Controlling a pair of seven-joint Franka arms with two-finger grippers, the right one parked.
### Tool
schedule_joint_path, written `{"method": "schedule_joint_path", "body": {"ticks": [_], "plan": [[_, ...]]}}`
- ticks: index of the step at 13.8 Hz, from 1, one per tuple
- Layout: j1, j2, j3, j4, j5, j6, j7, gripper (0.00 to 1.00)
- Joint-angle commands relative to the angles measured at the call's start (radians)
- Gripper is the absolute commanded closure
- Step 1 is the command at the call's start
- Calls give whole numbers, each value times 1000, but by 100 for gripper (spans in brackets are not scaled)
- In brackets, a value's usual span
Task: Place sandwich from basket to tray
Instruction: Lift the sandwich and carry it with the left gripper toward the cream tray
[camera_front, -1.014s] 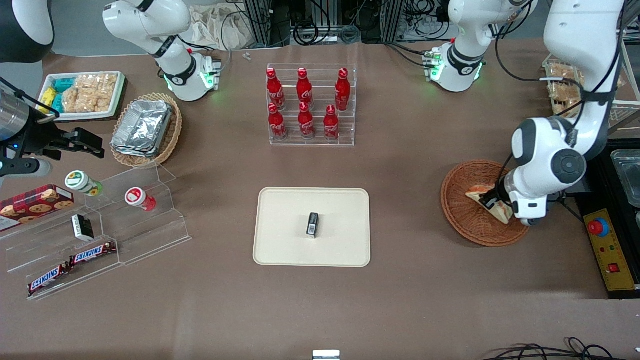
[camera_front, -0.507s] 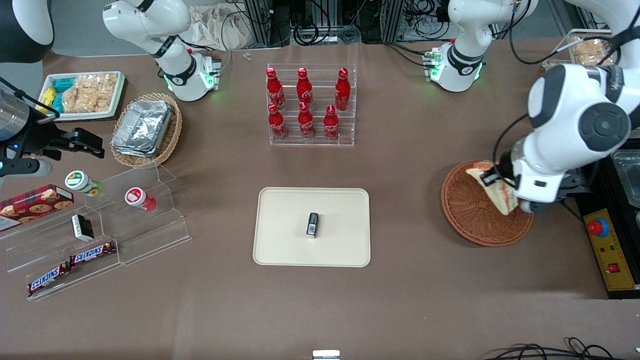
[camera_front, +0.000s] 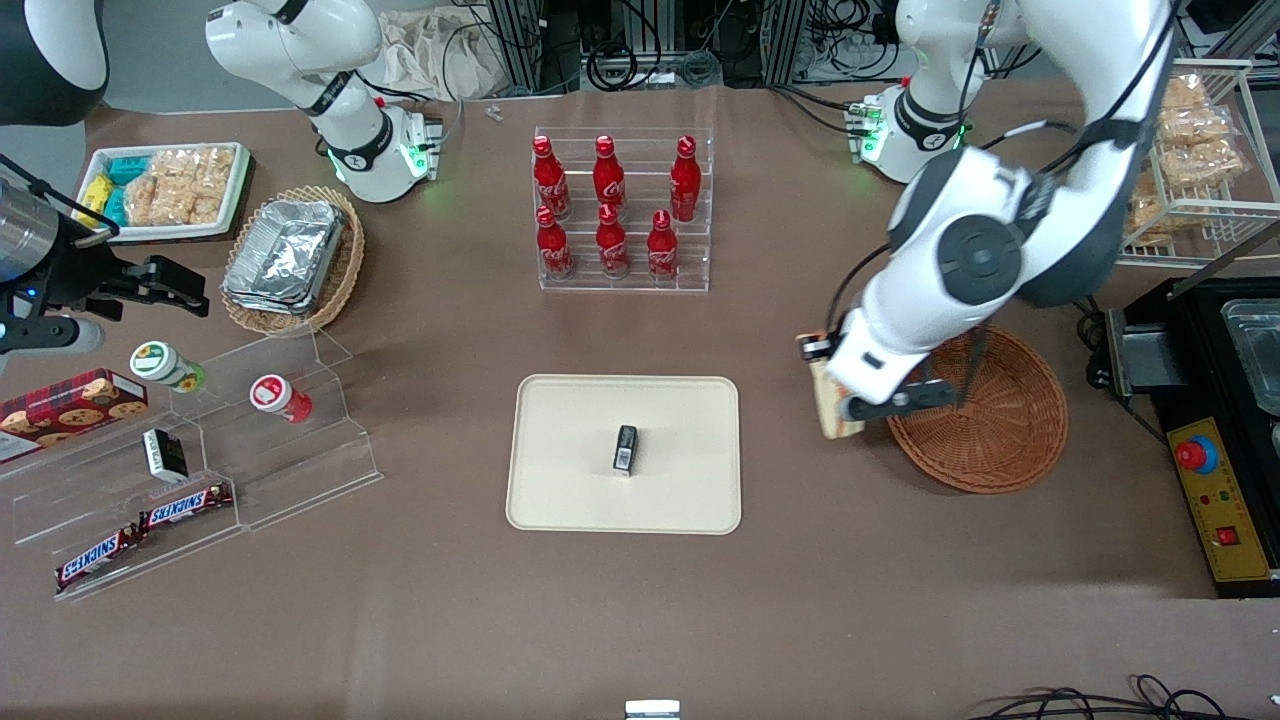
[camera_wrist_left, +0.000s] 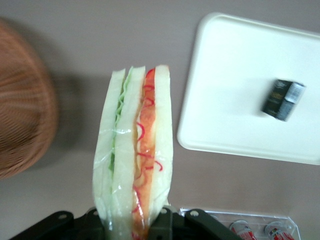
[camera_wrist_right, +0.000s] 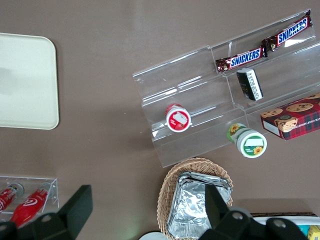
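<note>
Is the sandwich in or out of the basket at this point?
Out. The gripper, shut on the sandwich, holds it above bare table between the basket and the tray.

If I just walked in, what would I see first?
First you'd spot the claw holding a sandwich up in the air, between the round brown basket and the cream tray. Next, a small dark box sits alone in the middle of that tray. Farther from the front camera, six red bottles stand in a clear rack.
</note>
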Motion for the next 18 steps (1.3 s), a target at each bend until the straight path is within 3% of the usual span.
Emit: {"method": "schedule_joint_path", "body": {"ticks": [1,7,11,12,13,15,18], "plan": [[-44,136,-7,53,39,99,139,100],[-144,330,1,124,144,256,107,100],[-147,399,2,135,233,354,6,98],[-147,419,2,138,246,363,1,79],[-150,440,2,139,282,368,-5,51],[-150,456,2,138,318,370,-13,44],[-148,451,1,141,321,368,-78,13]]}}
